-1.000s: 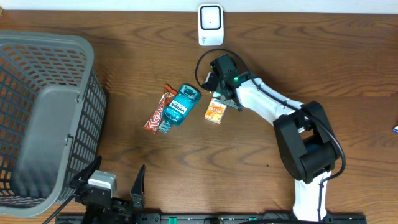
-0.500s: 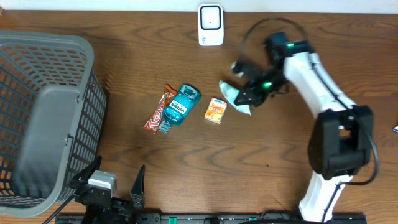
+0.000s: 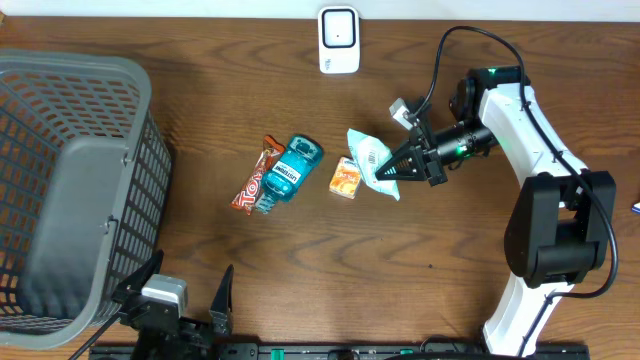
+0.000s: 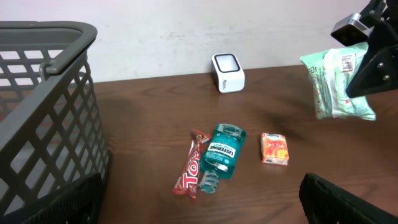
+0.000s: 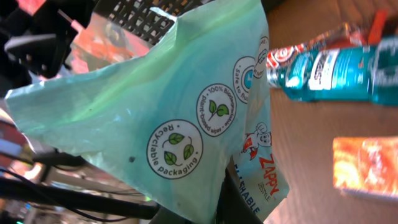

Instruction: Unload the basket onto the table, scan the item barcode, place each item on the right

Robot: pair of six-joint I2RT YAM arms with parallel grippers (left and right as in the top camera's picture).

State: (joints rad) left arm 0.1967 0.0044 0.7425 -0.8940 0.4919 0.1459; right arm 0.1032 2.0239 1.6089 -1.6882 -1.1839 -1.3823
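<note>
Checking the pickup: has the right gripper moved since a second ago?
Yes. The right gripper, jaws shut on the green packet, has lifted it up off the table.

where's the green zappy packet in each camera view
Overhead: green Zappy packet right of centre, just right of the orange box.
Left wrist: upper right, up off the table.
Right wrist: fills most of the picture.
Shared landmark: teal Listerine bottle, seen in all three.
</note>
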